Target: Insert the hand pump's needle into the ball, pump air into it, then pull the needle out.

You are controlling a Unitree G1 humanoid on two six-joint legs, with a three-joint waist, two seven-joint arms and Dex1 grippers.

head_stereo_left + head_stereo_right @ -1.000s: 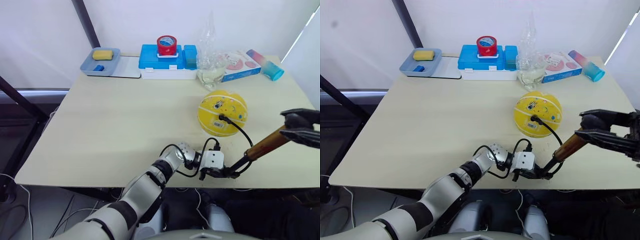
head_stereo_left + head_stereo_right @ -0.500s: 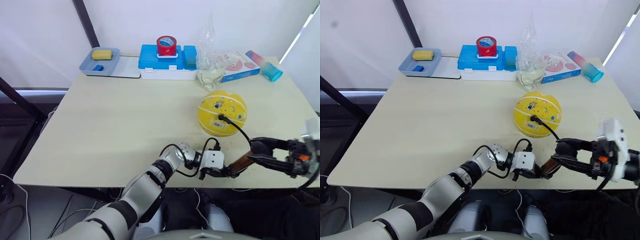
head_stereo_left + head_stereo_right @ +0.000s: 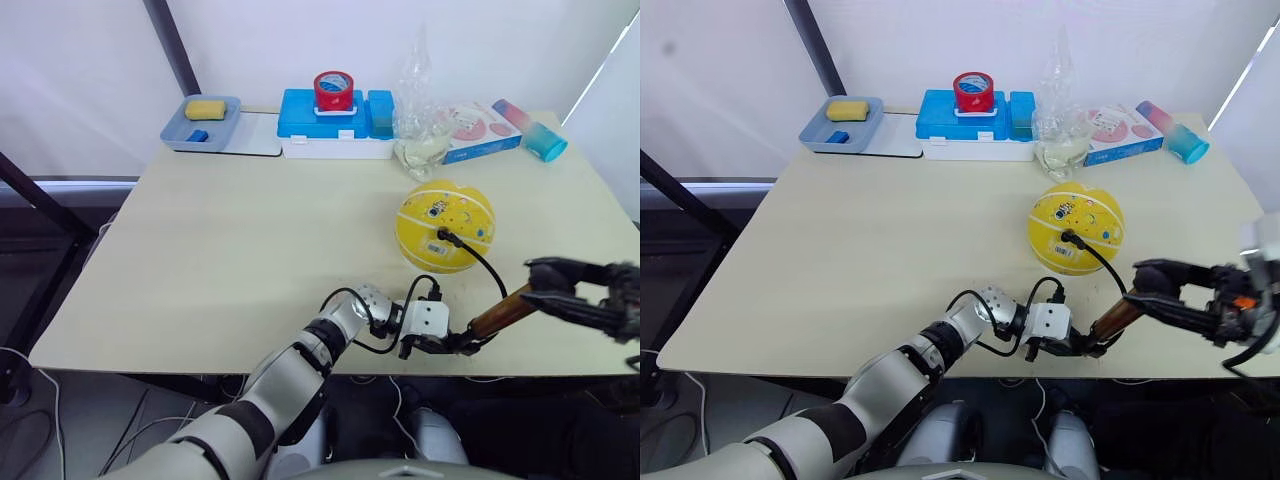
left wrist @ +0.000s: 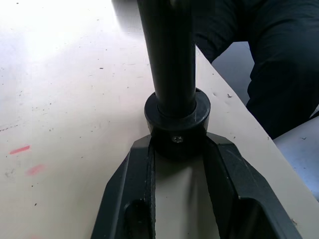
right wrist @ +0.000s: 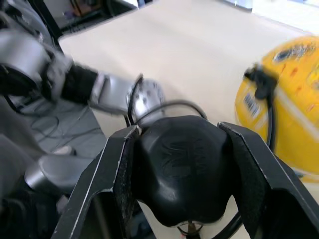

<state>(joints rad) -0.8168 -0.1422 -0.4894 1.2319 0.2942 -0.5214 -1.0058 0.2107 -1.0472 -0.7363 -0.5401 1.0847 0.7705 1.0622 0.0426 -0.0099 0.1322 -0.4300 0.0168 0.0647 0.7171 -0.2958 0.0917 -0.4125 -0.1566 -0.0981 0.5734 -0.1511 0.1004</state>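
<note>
We look down on a pale table [image 3: 230,250]. The yellow ball [image 3: 445,226] with coloured dots sits right of centre in the frame, resting on the tabletop. A thin black hose [image 3: 482,262] is plugged into the ball's near side and curves down toward the lower right.

The hand pump [image 3: 497,311], a slim bronze-brown cylinder, lies slanted at the lower right, near the table's front edge. Our left gripper [image 3: 452,345], at lower centre, is clamped around the pump's black lower end cap; in the left wrist view the two black fingers [image 4: 130,189] press against either side of that cap. Our right gripper [image 3: 540,282], at the right edge of the frame, grasps the pump's black handle [image 5: 182,167]; in the right wrist view its fingers close tightly on both sides of the rounded handle, with the ball just beyond.

Along the top of the frame stand a grey tray [image 3: 201,124] with a yellow sponge [image 3: 204,108], a blue box [image 3: 335,123] topped by a red tape roll [image 3: 333,89], a clear plastic bag [image 3: 420,100], and a blue cup [image 3: 548,142] lying on its side.
</note>
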